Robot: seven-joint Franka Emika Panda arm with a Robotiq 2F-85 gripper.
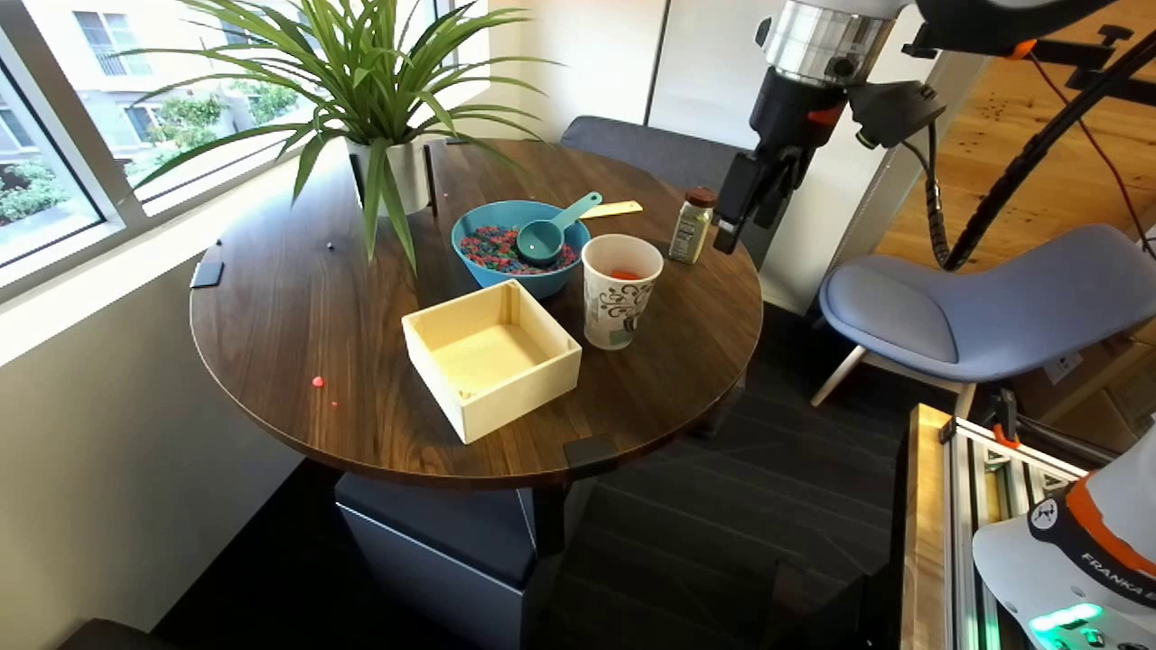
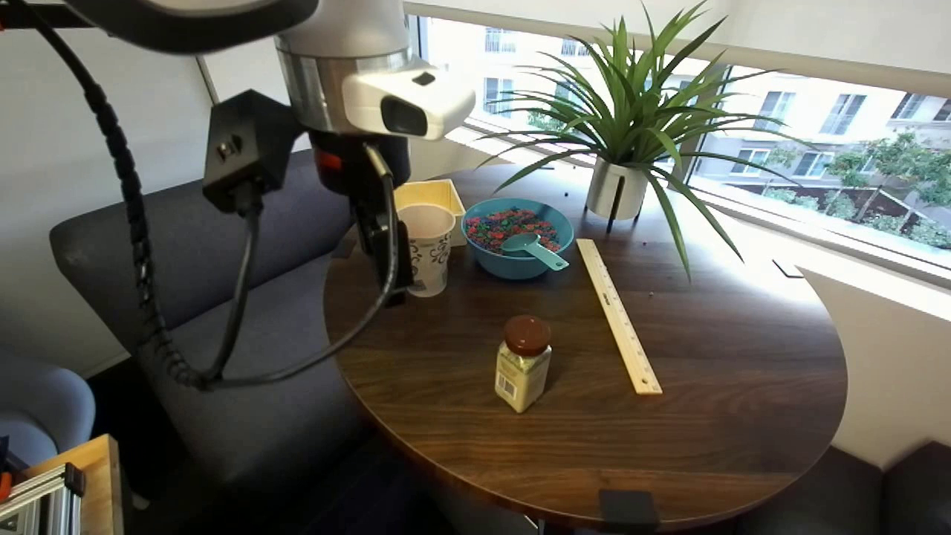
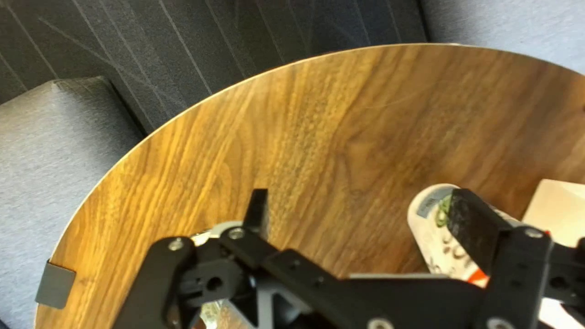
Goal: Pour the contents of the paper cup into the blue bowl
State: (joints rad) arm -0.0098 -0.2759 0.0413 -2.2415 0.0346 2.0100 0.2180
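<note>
Brown wood grain runs across the round desk (image 1: 280, 325), which stands by bright windows (image 1: 45, 181), with grey seating (image 1: 659, 152), a blue chair (image 1: 1039, 311) and dark carpet (image 1: 768, 460) about it. Upright on the wood is the cup (image 1: 616, 302), just beside the bowl (image 1: 540, 285) and the box (image 1: 524, 397); a plant (image 1: 384, 113) stands near the windows. The jaws hang wide apart above the desk, and in the wrist view one jaw hides part of the cup. In an exterior view, orange bits (image 1: 625, 274) show inside the cup, and the robot's base (image 1: 1066, 560) appears well apart from the desk. The ruler (image 2: 620, 319) lies in plain sight in an exterior view; in an exterior view only its tip (image 1: 616, 208) shows past the bowl. The scoop (image 1: 542, 242) and the shaker (image 2: 522, 371) show in both exterior views.
</note>
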